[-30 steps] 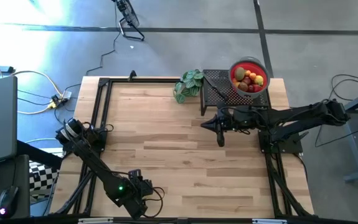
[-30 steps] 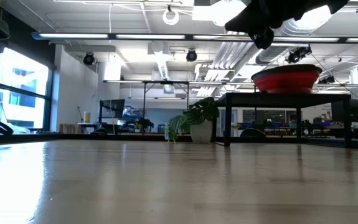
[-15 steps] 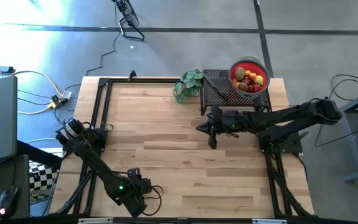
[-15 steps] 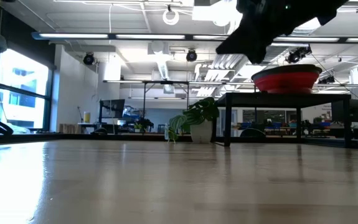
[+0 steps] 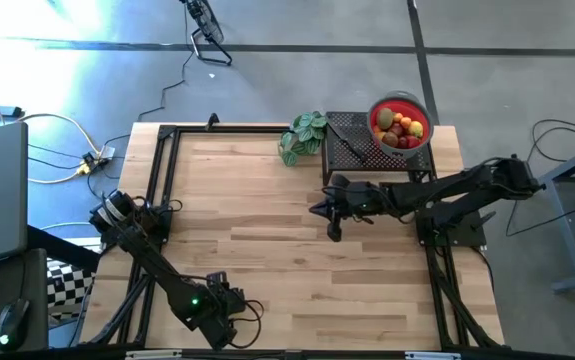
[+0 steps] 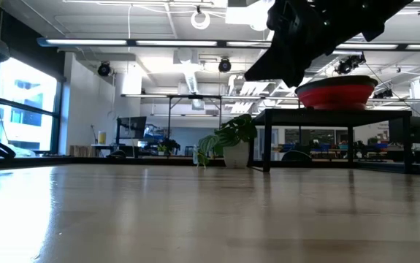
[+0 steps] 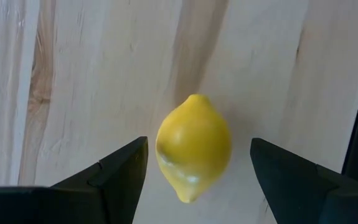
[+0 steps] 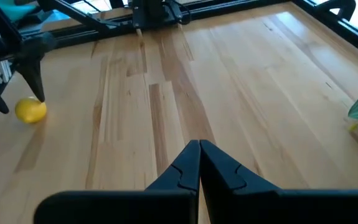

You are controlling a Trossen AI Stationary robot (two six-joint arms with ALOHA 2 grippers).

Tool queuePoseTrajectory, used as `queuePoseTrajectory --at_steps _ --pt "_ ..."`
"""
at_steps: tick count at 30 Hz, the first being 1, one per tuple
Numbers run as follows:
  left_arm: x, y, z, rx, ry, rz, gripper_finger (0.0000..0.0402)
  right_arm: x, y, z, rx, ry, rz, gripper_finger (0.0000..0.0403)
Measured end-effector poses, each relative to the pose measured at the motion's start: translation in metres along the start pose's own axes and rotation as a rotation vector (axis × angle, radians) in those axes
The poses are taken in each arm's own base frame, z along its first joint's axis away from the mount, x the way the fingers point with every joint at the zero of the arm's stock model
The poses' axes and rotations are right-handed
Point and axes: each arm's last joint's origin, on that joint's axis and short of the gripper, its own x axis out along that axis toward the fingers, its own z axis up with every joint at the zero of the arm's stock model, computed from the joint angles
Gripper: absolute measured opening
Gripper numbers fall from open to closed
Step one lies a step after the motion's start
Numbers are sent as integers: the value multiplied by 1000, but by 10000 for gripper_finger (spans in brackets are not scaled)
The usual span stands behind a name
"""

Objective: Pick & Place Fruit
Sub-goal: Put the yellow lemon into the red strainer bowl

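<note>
A yellow toy lemon (image 7: 193, 147) lies on the bare wooden worktop (image 5: 267, 200) at its near left corner, close beside the black frame rail. The left pincer (image 7: 197, 168) hangs right over it with its fingers spread wide, one on each side of the fruit and neither touching it; nothing is gripped. The right wrist view shows the same lemon (image 8: 30, 111) resting on the boards beneath that pincer's dark fingers.

The rest of the fruit (image 5: 399, 128), orange, red, yellow, green and brown pieces, sits piled in the red bowl (image 5: 380, 108) on a black mesh stand (image 5: 345, 148) at the far right corner of the worktop. A small green leafy plant (image 5: 303, 135) stands just beside the stand.

The right pincer (image 5: 331, 208) is out over the middle of the worktop, near the front of the stand and well clear of the boards. Its two fingers are pressed together and it carries nothing.

As a judgement: one fruit is out of the bowl and down on the worktop, while the great bulk remains in the bowl. Which way the lemon is meant to travel cannot be told from this moment. Either way most of the work looks to be ahead, and the left pincer is placed to close on the lemon.
</note>
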Motion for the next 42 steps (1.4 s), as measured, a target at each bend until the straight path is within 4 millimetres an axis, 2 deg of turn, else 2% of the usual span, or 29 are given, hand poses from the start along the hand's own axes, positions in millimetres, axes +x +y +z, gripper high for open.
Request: queuePoseTrajectory --at_steps 13,20,42 --pt "7 4 7 -1 9 9 277 0 1 2 2 -18 10 2" --pt "22 1 5 5 59 0 277 0 1 2 2 -18 10 2" --pt "22 2 4 22 74 3 275 0 1 2 2 -20 5 2"
